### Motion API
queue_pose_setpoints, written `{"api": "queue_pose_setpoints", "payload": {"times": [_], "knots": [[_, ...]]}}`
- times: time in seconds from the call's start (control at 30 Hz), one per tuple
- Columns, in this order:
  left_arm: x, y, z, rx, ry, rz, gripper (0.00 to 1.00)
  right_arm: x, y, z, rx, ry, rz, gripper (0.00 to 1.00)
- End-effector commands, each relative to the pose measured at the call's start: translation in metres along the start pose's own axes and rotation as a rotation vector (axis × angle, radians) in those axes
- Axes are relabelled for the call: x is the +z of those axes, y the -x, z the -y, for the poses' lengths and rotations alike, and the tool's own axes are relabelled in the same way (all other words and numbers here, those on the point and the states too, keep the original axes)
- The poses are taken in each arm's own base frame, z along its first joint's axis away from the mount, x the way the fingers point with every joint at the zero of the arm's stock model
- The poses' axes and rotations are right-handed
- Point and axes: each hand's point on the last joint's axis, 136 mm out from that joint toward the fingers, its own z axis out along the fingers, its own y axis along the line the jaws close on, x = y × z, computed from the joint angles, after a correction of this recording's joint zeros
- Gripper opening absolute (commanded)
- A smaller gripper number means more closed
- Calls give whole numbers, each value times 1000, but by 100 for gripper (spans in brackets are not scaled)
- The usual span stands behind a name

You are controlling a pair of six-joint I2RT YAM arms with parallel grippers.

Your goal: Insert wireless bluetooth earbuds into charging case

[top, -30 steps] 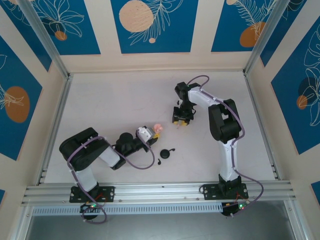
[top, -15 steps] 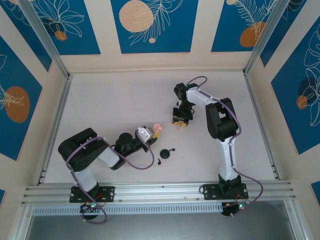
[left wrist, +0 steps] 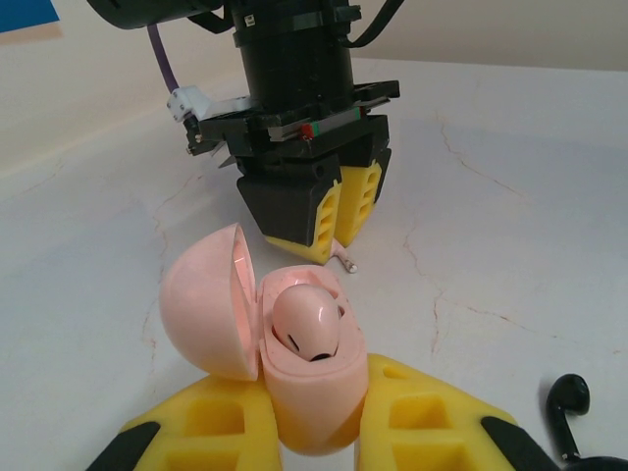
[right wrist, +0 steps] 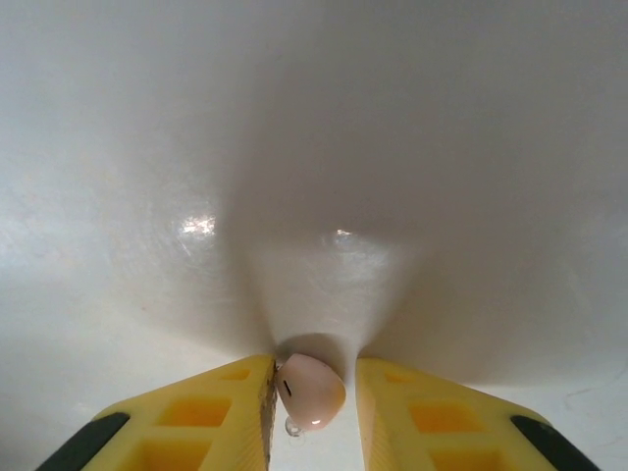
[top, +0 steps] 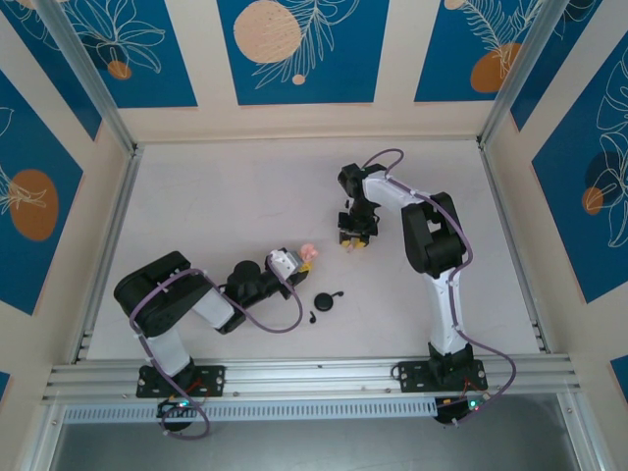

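My left gripper point(left wrist: 312, 417) is shut on the base of a pale pink charging case point(left wrist: 314, 397). The case lid point(left wrist: 204, 299) is swung open, and one pink earbud point(left wrist: 306, 324) sits in a socket. In the top view that gripper point(top: 297, 259) holds the case point(top: 309, 253) mid-table. My right gripper point(top: 353, 241) points straight down at the table just beyond it. Between its fingers lies a second pink earbud point(right wrist: 312, 391) on the table. The left finger point(right wrist: 250, 392) touches it; a thin gap remains at the right finger point(right wrist: 378, 397).
A round black case point(top: 325, 301) lies on the white table point(top: 226, 206) near the left gripper, with a black earbud point(top: 313, 317) beside it. A black earbud point(left wrist: 567, 397) also shows at the left wrist view's lower right. Aluminium rails and walls border the table.
The right gripper's jaws have narrowed around the pink earbud, and the right arm has shifted slightly left. The left arm and the case have not moved.
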Motion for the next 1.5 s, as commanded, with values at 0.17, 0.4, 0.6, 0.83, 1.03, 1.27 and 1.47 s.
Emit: {"api": "queue_pose_setpoints", "payload": {"times": [0.17, 0.4, 0.6, 0.83, 1.03, 1.27, 1.47], "knots": [[-1, -3, -1, 15, -7, -5, 11, 1, -4, -3, -43, -6, 41, 25], [7, -20, 9, -27, -63, -26, 11, -19, -8, -6, -96, 42, 198, 23], [20, -30, 18, -64, -111, -44, 10, -33, -14, -11, -169, 87, 347, 22], [28, -28, 21, -82, -132, -34, 10, -52, -20, -22, -271, 107, 523, 21], [35, -25, 22, -100, -147, -22, 10, -68, -30, -40, -381, 127, 649, 21], [39, -19, 21, -111, -143, -8, 10, -78, -49, -51, -474, 167, 741, 22], [42, -15, 21, -126, -150, 3, 10, -82, -61, -61, -526, 213, 788, 22]]}}
